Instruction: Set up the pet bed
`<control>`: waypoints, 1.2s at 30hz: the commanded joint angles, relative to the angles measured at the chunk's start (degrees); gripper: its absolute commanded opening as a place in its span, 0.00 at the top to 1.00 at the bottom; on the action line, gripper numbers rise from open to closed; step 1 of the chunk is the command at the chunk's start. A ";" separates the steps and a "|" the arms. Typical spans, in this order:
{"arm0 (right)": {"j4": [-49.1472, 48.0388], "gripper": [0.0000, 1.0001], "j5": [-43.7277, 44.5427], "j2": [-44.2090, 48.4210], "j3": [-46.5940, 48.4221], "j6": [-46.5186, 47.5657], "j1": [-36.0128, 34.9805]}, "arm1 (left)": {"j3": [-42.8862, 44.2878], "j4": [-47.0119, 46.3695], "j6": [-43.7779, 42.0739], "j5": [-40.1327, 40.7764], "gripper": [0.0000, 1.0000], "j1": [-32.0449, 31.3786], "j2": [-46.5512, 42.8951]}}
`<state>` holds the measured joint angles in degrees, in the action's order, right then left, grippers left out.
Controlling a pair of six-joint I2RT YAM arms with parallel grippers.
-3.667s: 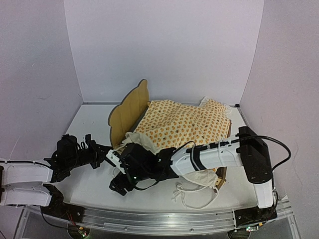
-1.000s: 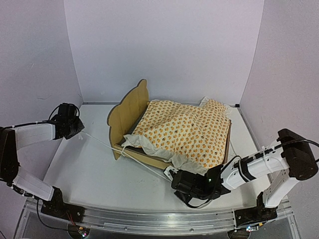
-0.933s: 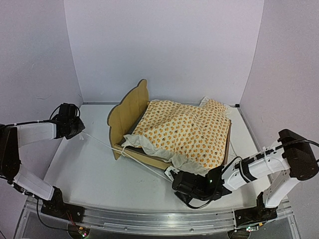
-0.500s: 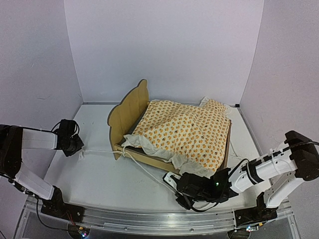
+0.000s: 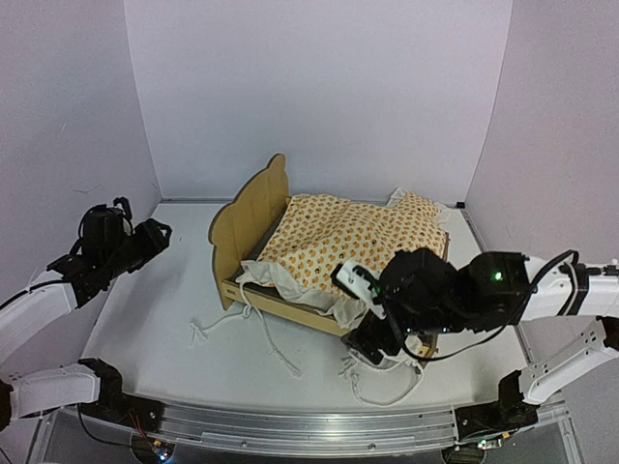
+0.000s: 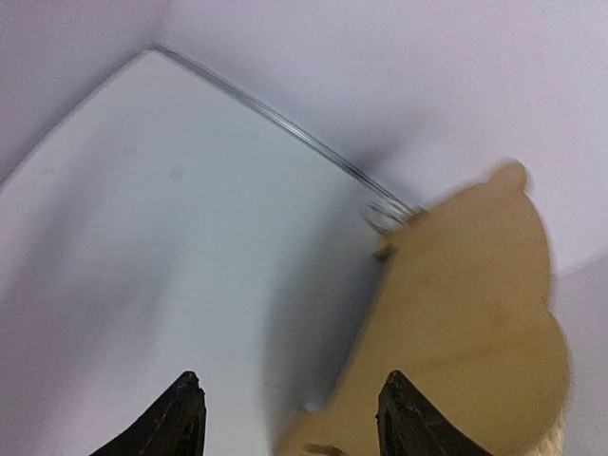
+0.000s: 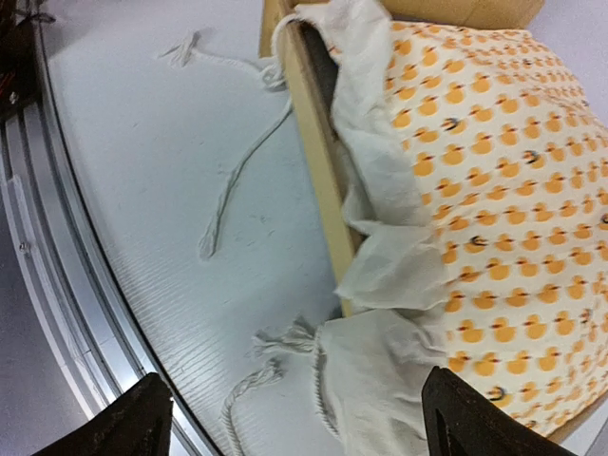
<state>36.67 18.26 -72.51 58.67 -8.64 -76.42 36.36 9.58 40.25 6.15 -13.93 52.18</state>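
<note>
The bed stands mid-table, its long axis running left to right, headboard at the left and the foot end skewed a little toward the arms. It is pale plywood with a scalloped headboard and a low near rail. The bedding, orange print with a white ruffle, covers the top and spills over that rail.

The right arm is much the nearer. The right gripper hangs above the near rail toward the foot, with the bed just beyond and below it; its fingers are spread wide and hold nothing. The left gripper is well apart to the left, facing the headboard, parted and empty too.

Loose cords lie on the table just beside the near rail. We judge that any next reach falls to both arms.
</note>
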 commanded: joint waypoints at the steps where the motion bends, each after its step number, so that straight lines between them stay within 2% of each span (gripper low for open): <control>1: 16.40 0.07 -2.04 -1.93 9.29 1.55 7.21 | 2.57 -7.16 -2.71 -3.55 0.40 -18.20 -2.89; 4: 17.52 0.06 -8.16 -5.28 11.89 0.08 12.06 | 2.51 -12.74 -1.72 -1.07 0.40 -29.75 -1.73; 7: 17.83 0.06 -9.59 -9.62 15.51 1.19 13.02 | 5.45 -13.88 -0.47 6.92 0.37 -39.36 4.19; 9: 17.76 0.06 -10.25 -12.19 17.66 2.44 13.03 | 7.58 -13.64 1.50 12.62 0.32 -43.59 8.39; 11: 17.87 0.06 -10.53 -14.81 19.35 3.33 13.05 | 10.37 -11.66 5.55 15.13 0.29 -44.56 12.78; 15: 17.25 0.05 -8.87 -18.91 21.10 7.01 13.02 | 18.03 -0.61 17.26 20.93 0.28 -44.65 21.48; 18: 17.15 0.04 -6.26 -21.70 22.71 9.13 13.04 | 23.23 1.55 21.13 19.65 0.19 -44.34 27.82; 23: 16.43 0.08 -6.28 -26.54 26.05 9.75 13.05 | 28.07 5.03 25.15 18.26 0.22 -42.50 35.39; 27: 15.39 0.20 -4.98 -30.40 27.73 9.09 13.00 | 29.92 9.37 27.59 19.55 0.28 -41.36 38.94; 29: 15.04 0.31 -3.58 -31.62 28.07 9.08 13.04 | 30.15 9.57 26.57 20.29 0.35 -41.35 39.42; 33: 13.27 0.68 -4.42 -30.41 25.98 6.72 13.04 | 29.93 9.65 22.52 21.45 0.68 -41.28 38.39; 36: 12.82 1.00 -8.37 -26.98 23.18 5.95 13.01 | 29.51 9.65 17.88 21.19 0.91 -41.26 36.09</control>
<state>51.96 12.80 -104.51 83.72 -1.02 -63.20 63.44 18.52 63.48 25.32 -55.46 92.09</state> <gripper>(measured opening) 0.158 0.183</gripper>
